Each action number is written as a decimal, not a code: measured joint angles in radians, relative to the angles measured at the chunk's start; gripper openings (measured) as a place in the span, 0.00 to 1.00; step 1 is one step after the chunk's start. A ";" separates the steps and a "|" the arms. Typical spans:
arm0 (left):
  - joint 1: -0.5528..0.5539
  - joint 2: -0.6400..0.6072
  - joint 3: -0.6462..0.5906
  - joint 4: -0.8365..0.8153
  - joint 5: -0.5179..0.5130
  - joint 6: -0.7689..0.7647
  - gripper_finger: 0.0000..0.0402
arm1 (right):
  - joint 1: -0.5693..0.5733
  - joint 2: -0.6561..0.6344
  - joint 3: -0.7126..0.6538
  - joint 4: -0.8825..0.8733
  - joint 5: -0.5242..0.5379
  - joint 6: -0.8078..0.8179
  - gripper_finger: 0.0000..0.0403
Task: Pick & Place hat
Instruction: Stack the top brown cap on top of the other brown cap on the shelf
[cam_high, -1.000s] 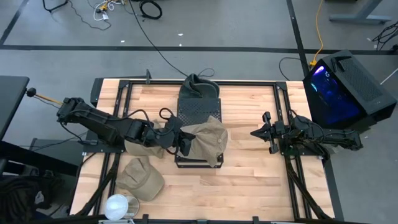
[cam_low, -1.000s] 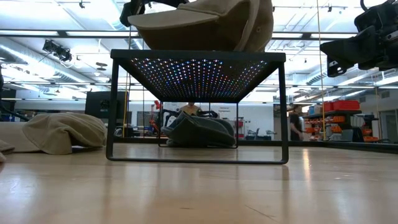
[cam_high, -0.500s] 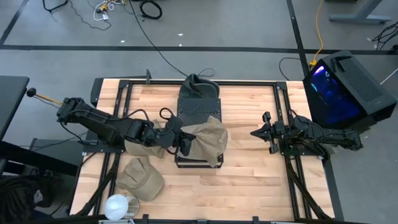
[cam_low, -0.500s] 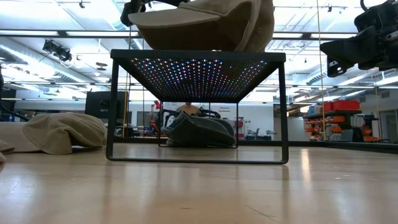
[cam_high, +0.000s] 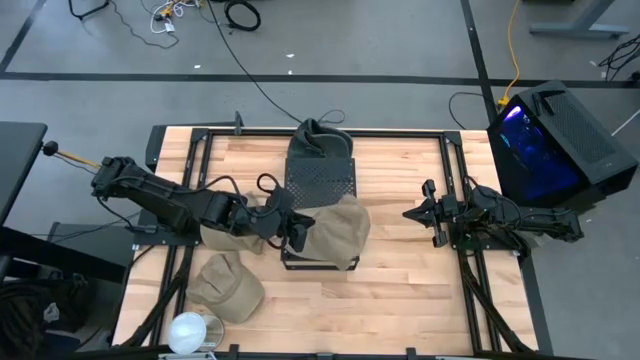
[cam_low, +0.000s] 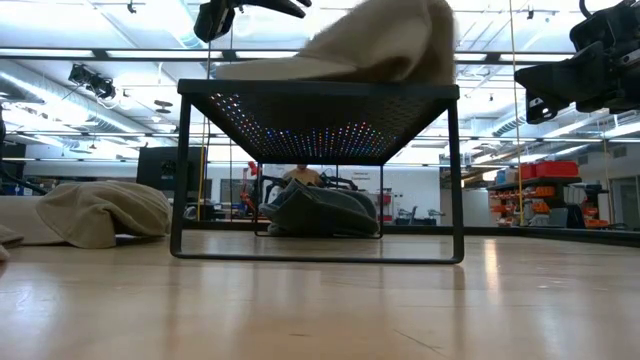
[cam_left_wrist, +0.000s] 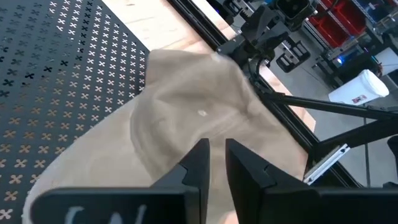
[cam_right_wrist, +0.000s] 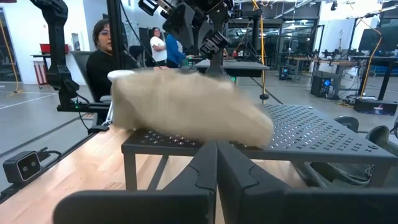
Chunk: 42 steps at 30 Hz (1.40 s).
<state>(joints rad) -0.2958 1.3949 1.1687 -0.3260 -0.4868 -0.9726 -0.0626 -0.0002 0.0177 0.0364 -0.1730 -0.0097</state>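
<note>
Hat (cam_high: 335, 230) just beside left hand (cam_high: 297, 228)

Grey floor (cam_high: 400, 40) w/ cables (cam_high: 240, 15), ceiling strip lights (cam_low: 90, 55), red shelving (cam_low: 540, 170)

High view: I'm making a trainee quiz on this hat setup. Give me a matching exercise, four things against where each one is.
Things:
1. hat at left gripper
2. dark hat
3. loose tan hat
4. right gripper

Places:
A. table's near-left part
B. rack's far end
C. rack's near end
D. above the table's right side, off the rack

Pairs: 1-C, 2-B, 3-A, 4-D
</note>
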 joint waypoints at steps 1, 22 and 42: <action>0.000 0.000 0.000 0.000 0.000 0.000 0.15 | 0.000 0.000 0.000 0.000 0.000 0.000 0.02; 0.001 -0.053 0.001 -0.001 0.001 0.108 0.16 | 0.000 0.000 0.000 0.000 0.000 0.000 0.02; 0.003 -0.214 0.002 -0.314 0.033 0.423 0.27 | 0.000 0.000 0.000 0.000 0.000 0.000 0.02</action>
<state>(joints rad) -0.2928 1.1806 1.1702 -0.6400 -0.4539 -0.5492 -0.0625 -0.0002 0.0177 0.0364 -0.1733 -0.0097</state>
